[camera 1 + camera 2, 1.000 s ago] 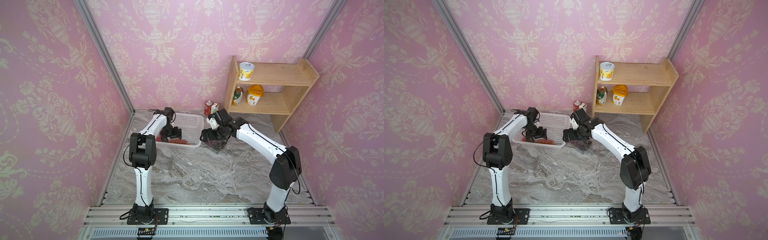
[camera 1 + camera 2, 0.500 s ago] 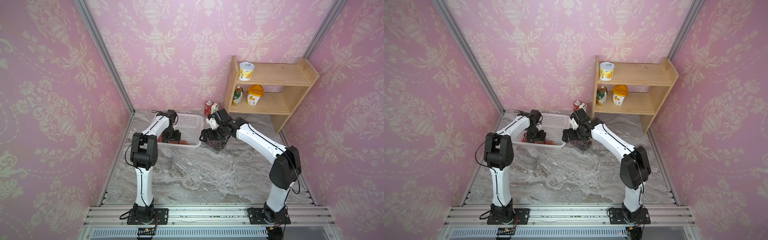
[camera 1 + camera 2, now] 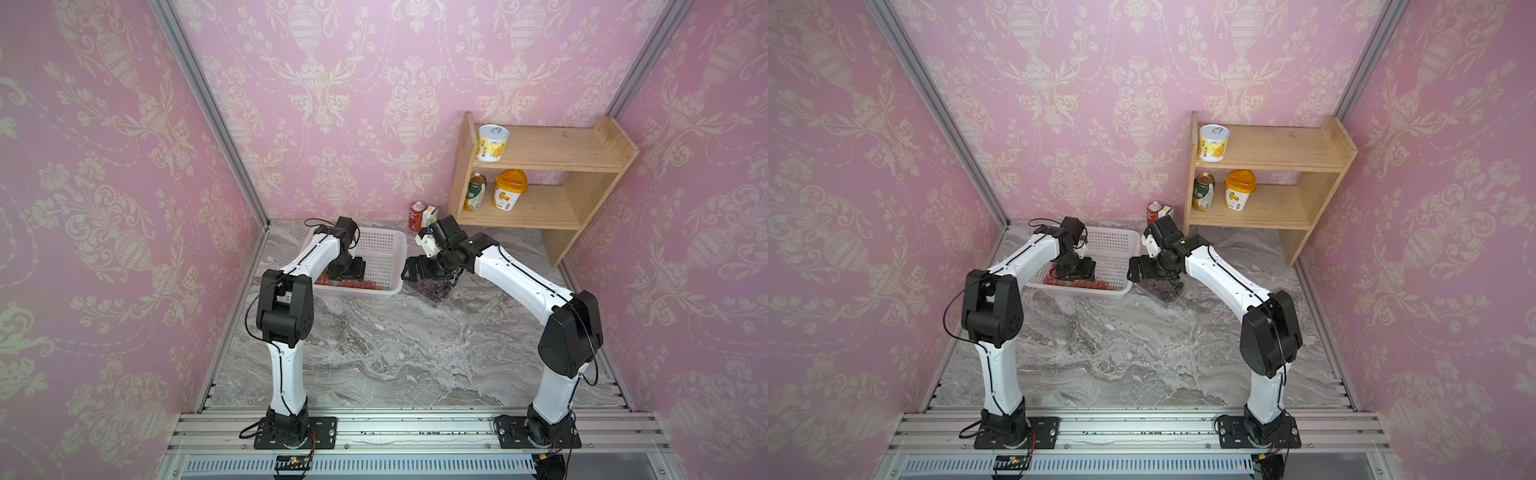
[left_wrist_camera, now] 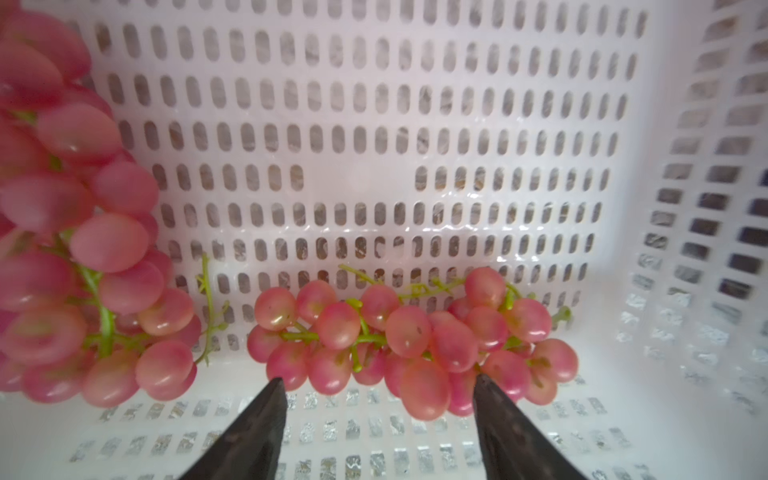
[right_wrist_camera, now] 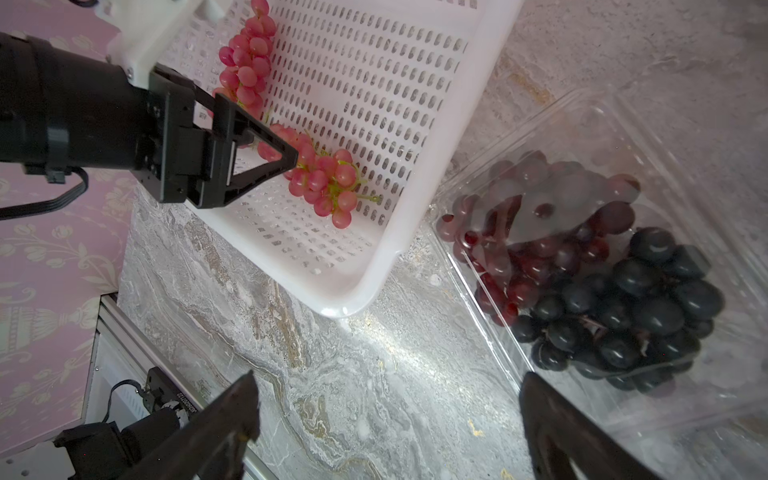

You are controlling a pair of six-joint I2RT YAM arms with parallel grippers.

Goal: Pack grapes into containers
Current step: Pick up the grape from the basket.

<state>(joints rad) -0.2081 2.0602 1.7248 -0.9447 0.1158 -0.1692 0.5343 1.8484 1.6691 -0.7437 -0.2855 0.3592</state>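
Two pink bunches, one container — left claw astride one bunch, grip unclear, right claw wide, empty.

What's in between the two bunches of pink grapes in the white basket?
Only the bare floor of the basket and one thin green stem beside the bigger bunch, short of the smaller bunch. The left wrist view shows it.
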